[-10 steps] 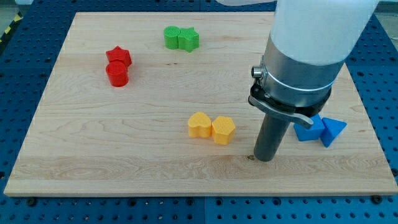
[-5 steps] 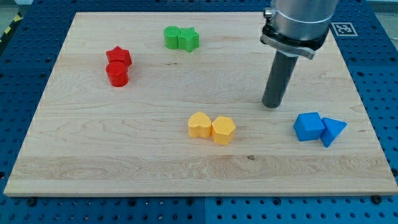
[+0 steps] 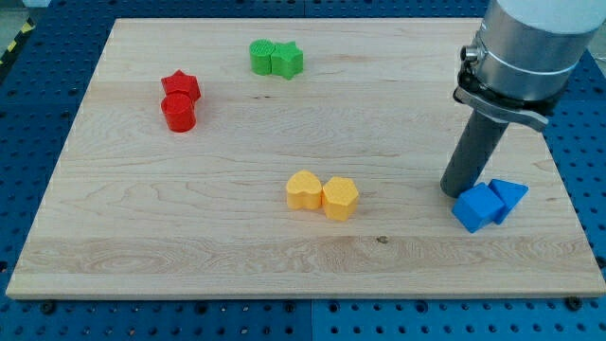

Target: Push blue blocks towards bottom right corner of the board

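Two blue blocks lie together near the board's right edge, below its middle: a blue cube (image 3: 476,207) and a blue triangular block (image 3: 507,197) touching its right side. My tip (image 3: 457,192) rests on the board at the cube's upper left, touching or nearly touching it. The rod rises from there to the grey arm at the view's top right.
A yellow heart block (image 3: 303,190) and a yellow hexagonal block (image 3: 340,198) sit at the board's lower middle. A red star (image 3: 180,86) and red cylinder (image 3: 177,113) sit at the upper left. Two green blocks (image 3: 276,58) sit at the top. The wooden board (image 3: 189,237) lies on a blue perforated table.
My tip moved from below the yellow blocks' right up to mid-board, then right and down onto the blue cube. The cube has turned and shifted slightly down-right against the triangle.
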Action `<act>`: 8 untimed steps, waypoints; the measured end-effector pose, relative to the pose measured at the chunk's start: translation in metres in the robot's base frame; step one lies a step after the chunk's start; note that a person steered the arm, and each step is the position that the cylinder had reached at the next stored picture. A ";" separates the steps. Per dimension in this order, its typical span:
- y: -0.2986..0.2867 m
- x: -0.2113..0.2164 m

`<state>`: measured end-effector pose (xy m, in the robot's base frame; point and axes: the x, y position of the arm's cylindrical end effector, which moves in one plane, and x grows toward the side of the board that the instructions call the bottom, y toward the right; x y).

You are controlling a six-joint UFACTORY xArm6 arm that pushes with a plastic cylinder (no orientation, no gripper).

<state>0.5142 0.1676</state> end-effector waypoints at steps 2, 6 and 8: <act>-0.003 0.011; 0.018 0.048; 0.003 -0.003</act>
<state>0.5114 0.1707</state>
